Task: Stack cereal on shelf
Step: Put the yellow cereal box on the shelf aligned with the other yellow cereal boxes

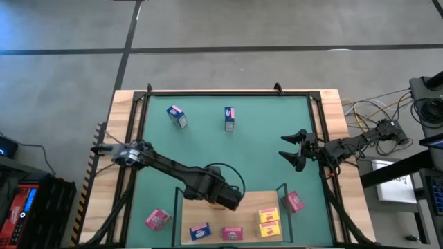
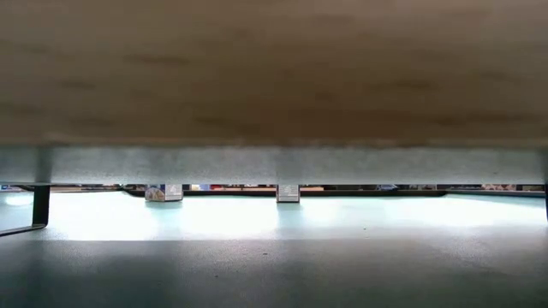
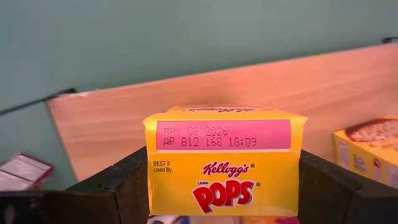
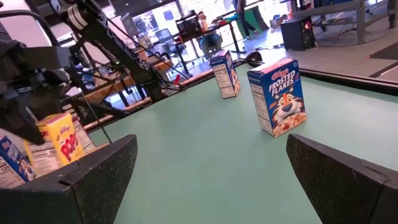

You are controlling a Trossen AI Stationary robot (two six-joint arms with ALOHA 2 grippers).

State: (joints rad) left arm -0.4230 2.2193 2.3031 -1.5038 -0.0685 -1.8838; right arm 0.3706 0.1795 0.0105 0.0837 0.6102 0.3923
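Observation:
My left gripper (image 1: 225, 199) is over the light-wood shelf board (image 1: 256, 199) near the table's near edge, shut on a yellow cereal box (image 3: 224, 162). Two more yellow boxes (image 1: 268, 221), a pink box (image 1: 232, 234) and a blue box (image 1: 199, 232) lie on the board. A pink box (image 1: 158, 219) lies left of it on the mat and another (image 1: 293, 201) right of it. Two blue boxes (image 1: 176, 116) (image 1: 229, 119) stand at the far side. My right gripper (image 1: 291, 149) is open and empty at the right, above the mat. My left gripper pinches the yellow box by its two narrow sides (image 3: 154, 186), one finger (image 3: 118, 186) on each. The fingers slant down from above. The box stands upright in the hold (image 4: 62, 138), over the board; whether its bottom rests on the board, I cannot tell.
The green mat (image 1: 228, 155) has free room in its middle. Thin dark posts (image 1: 284, 188) rise at the board's corners. A dark frame (image 1: 228, 93) edges the mat. Cables (image 1: 367, 111) lie beyond the table's right edge.

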